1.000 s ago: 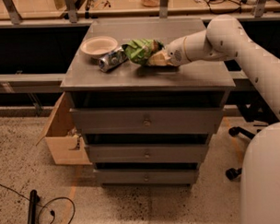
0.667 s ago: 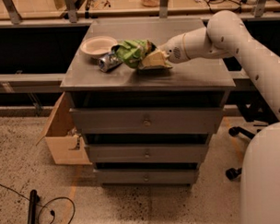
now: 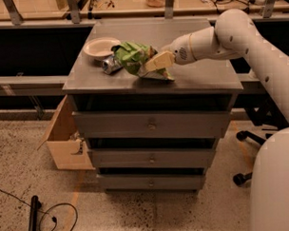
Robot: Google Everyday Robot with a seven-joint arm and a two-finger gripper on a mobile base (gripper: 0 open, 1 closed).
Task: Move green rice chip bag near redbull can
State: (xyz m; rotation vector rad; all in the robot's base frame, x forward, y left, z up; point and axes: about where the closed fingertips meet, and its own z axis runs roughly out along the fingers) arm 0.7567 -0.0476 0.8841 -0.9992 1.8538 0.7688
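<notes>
The white arm [image 3: 237,35] reaches in from the right edge of the grey worktop [image 3: 200,77] and ends in the gripper [image 3: 151,66], which sits about midway across the top, a little nearer the front edge than the back. Its cream fingers [image 3: 158,61] are wide open at the right end of the green rice chip bag [image 3: 130,55]. The bag lies left of the gripper, towards the left half of the worktop; whether its underside rests on the surface or hangs just above it cannot be told. The redbull can [image 3: 109,65] lies on its side just beside the bag's left end, touching or nearly touching it. The cream-white bowl [image 3: 90,47] stands behind the can, near the back left corner. Below the left edge, a cardboard box [image 3: 64,139] stands on the floor against the drawers [image 3: 152,124].
</notes>
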